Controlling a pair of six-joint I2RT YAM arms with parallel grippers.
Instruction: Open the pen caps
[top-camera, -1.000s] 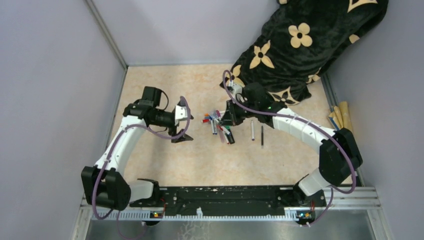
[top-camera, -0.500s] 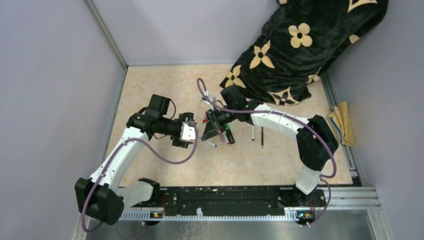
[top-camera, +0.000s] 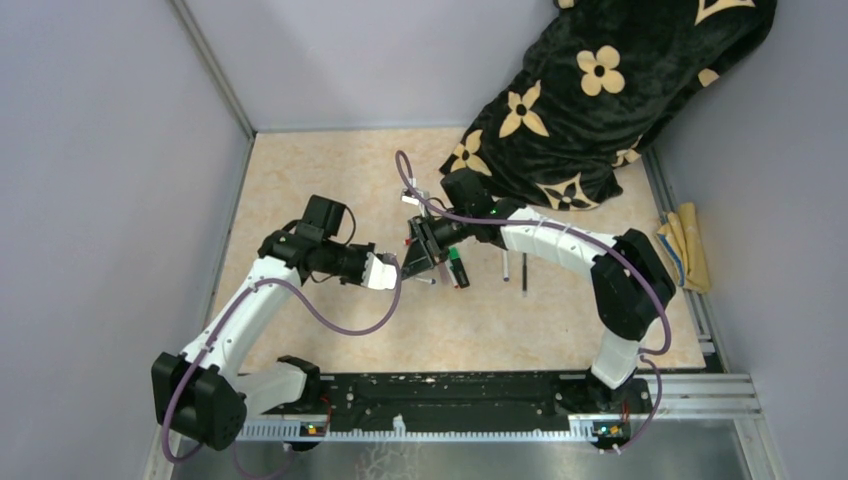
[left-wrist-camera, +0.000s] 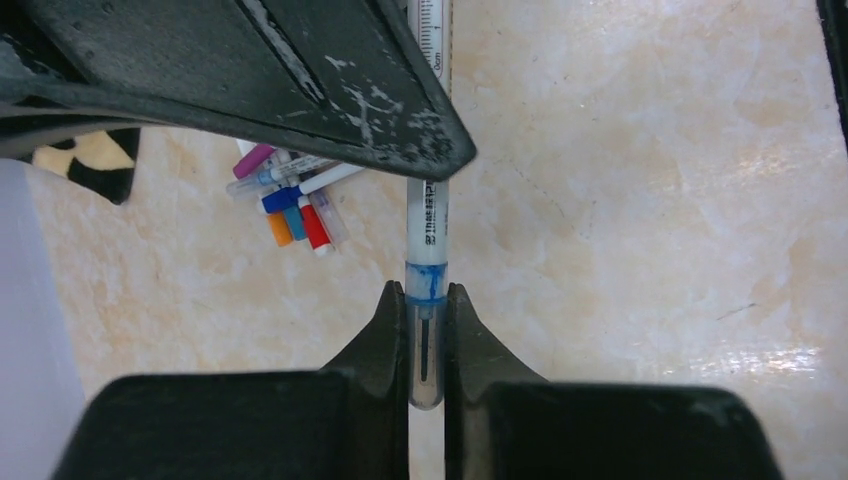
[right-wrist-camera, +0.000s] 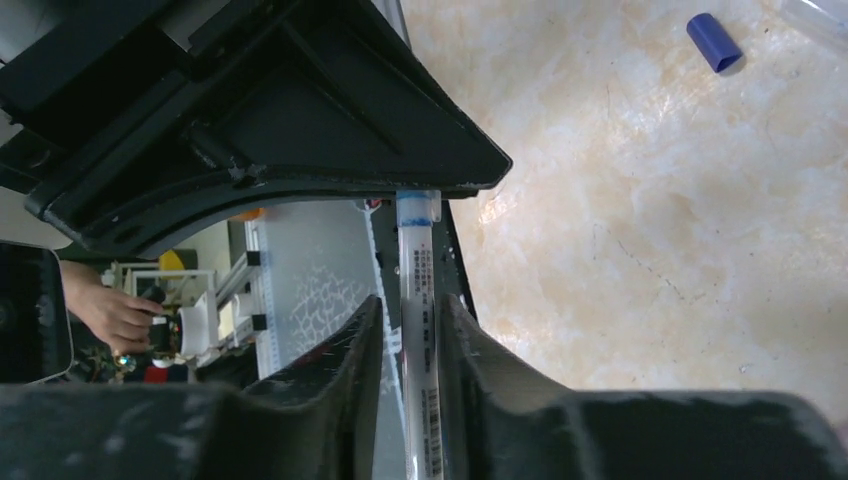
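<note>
We had the pen (right-wrist-camera: 415, 250) above the table (left-wrist-camera: 650, 200), barrel loose in our right hand (right-wrist-camera: 410, 305), its clear cap (left-wrist-camera: 426, 360) pinched by our left hand (left-wrist-camera: 427, 295); a straight pull along the barrel seemed best.

1. Two arms: left arm (top-camera: 235, 310), right arm (top-camera: 560, 245).
2. One pen (left-wrist-camera: 427, 215), clamped by the left jaws only.
3. One loose blue cap (right-wrist-camera: 714, 42), at one o'clock in the right wrist view.
4. One pile of pens (left-wrist-camera: 290, 195), with at least five coloured ends.
5. One lone white pen (top-camera: 505, 266), one dark stick (top-camera: 523, 272).
6. One floral blanket (top-camera: 600, 90), one yellow cloth (top-camera: 690, 250).
</note>
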